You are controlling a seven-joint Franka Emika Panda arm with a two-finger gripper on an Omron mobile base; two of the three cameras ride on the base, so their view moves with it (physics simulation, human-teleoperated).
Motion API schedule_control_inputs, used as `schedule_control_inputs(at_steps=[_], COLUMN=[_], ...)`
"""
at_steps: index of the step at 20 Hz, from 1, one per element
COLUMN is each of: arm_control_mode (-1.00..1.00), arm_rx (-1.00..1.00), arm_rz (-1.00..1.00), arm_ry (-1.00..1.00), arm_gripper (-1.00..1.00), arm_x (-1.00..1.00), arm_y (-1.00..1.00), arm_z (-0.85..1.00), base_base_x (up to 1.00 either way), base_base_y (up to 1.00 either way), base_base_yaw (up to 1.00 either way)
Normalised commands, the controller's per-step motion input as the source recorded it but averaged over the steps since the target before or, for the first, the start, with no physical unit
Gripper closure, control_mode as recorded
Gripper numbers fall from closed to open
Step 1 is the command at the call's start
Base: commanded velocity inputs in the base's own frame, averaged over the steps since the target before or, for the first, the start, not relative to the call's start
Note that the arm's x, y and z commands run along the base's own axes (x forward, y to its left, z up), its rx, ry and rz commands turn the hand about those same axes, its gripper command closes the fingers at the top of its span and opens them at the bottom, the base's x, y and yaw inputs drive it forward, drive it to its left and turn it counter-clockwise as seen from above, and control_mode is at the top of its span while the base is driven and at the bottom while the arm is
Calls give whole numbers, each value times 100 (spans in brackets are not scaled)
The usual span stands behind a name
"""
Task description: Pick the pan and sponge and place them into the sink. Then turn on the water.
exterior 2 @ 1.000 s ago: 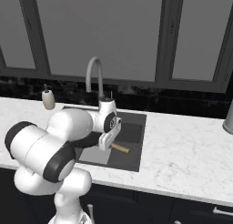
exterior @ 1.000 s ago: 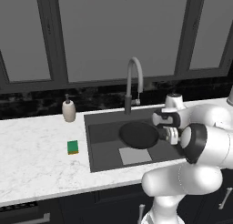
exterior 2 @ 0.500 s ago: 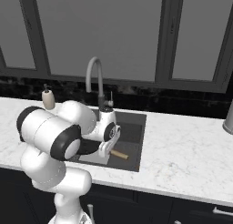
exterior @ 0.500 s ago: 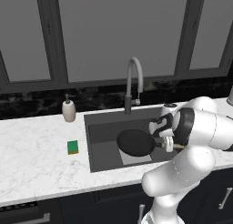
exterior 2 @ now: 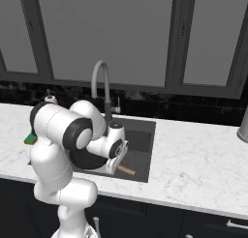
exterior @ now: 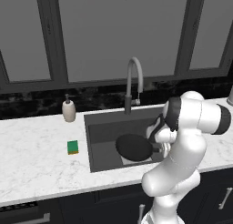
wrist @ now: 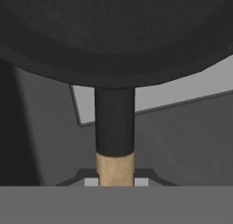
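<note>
On the counter at the left, the sponge (exterior: 73, 147) is seen lying flat, a little apart from the sink (exterior: 98, 129). The pan (exterior: 134, 146) is held over the sink, above the light patch at its bottom. The gripper (exterior: 160, 148) is clamped on the wooden end of the pan handle (wrist: 114, 137). The faucet (exterior: 133, 84) is seen behind the sink.

Even, soft rendered light, no glare or strong shadows; the hand view looks slightly blurred close up.
</note>
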Motion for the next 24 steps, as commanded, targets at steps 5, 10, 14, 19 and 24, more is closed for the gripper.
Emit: schedule_control_inputs(at_steps=[5, 10, 14, 19, 24], arm_control_mode=[-100, -100, -100, -100, -100], arm_rx=[7, 4, 2, 0, 0], arm_rz=[1, 1, 0, 0, 0], arm_ry=[0, 0, 0, 0, 0], arm_gripper=[100, 100, 100, 100, 100], arm_x=[17, 17, 12, 7, 6], arm_y=[0, 0, 3, 5, 6], arm_z=[-32, -30, -32, -30, -28], base_base_x=[0, 0, 0, 0, 0], base_base_y=[0, 0, 0, 0, 0], base_base_yaw=[0, 0, 0, 0, 0])
